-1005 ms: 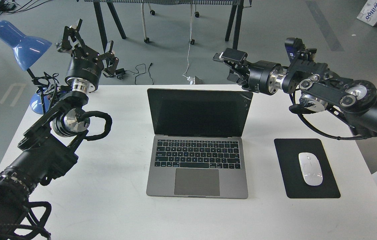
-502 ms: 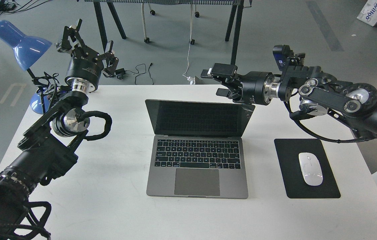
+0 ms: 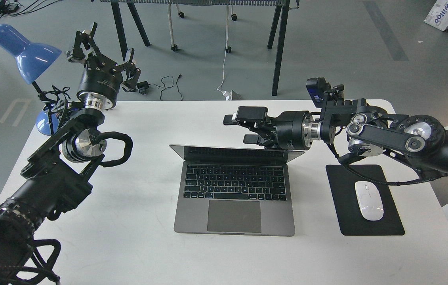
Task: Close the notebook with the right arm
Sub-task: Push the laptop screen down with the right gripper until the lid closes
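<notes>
The grey notebook [image 3: 233, 198] lies in the middle of the white table [image 3: 136, 245]. Its lid [image 3: 236, 150] stands roughly upright behind the black keys, so only a thin strip of the screen shows. My right arm reaches in from the right, with the small blue-black camera box [image 3: 315, 90] at its wrist. My right gripper [image 3: 244, 127] is open and empty. Its fingers [image 3: 249, 114] hover just behind and above the lid's top edge; I cannot tell whether they touch it. My left gripper [image 3: 107, 47] is open and empty, raised at the far left.
A black mouse pad [image 3: 344, 213] with a white mouse [image 3: 368, 200] lies right of the notebook, under my right forearm. A blue desk lamp [image 3: 25, 53] stands at the table's far left corner. Table legs, a chair base and cables are on the floor beyond.
My right gripper has moved left, down and toward me. The notebook's lid has swung from leaning back, wide open, to roughly upright. The left arm has not moved.
</notes>
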